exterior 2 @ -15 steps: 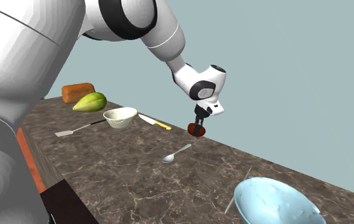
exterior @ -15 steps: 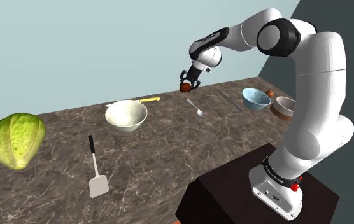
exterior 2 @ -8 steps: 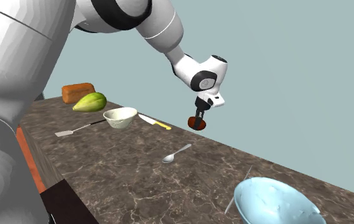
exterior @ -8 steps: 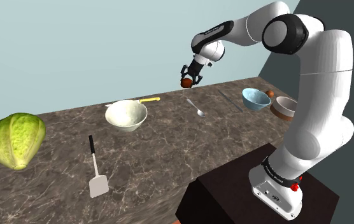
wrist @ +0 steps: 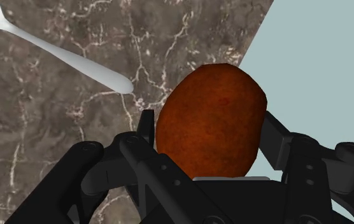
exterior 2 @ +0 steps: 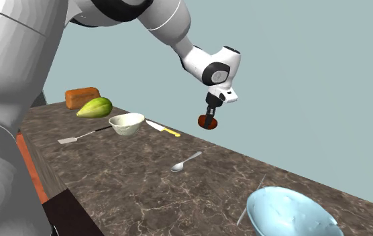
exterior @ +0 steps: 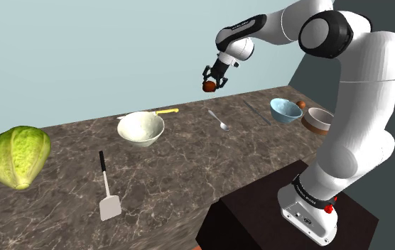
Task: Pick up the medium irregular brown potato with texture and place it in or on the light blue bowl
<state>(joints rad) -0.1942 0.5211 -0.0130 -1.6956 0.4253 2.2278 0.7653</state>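
— Where's your potato?
— Your jaws are gripping the reddish-brown potato, holding it above the worktop.
— And the bowl?
— In the shoulder view, the light blue bowl is sitting at four o'clock from it, well apart.

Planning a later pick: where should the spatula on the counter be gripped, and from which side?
Probably by the thin dark handle of the spatula, near mid-length, coming straight down and pinching across its narrow width. It lies flat on the counter, so no side approach gets under it, and its pale blade looks too wide to pinch.
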